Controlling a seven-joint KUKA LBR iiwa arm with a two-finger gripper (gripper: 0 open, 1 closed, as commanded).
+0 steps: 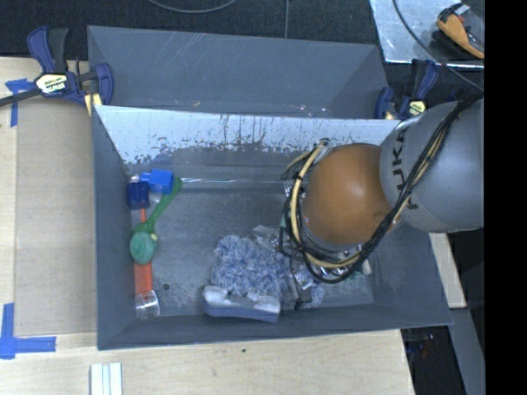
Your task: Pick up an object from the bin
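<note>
The gripper [303, 288] is low under its orange cover [346, 192]; whether it is released or clenched, I cannot tell. Just beside the jaws lies the fuzzy blue cloth [247, 268]: pinch a raised fold and lift straight. The green spoon [146, 241] lies well beyond.

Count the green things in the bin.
1: a green spoon by the left wall, handle toward the blue block. The arm may hide others.

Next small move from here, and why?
Probably ease down and toward the view's left onto the blue-grey fuzzy cloth: the gripper, under the orange wrist cover, sits at its right edge. The green spoon and blue block lie far off by the left wall.
</note>
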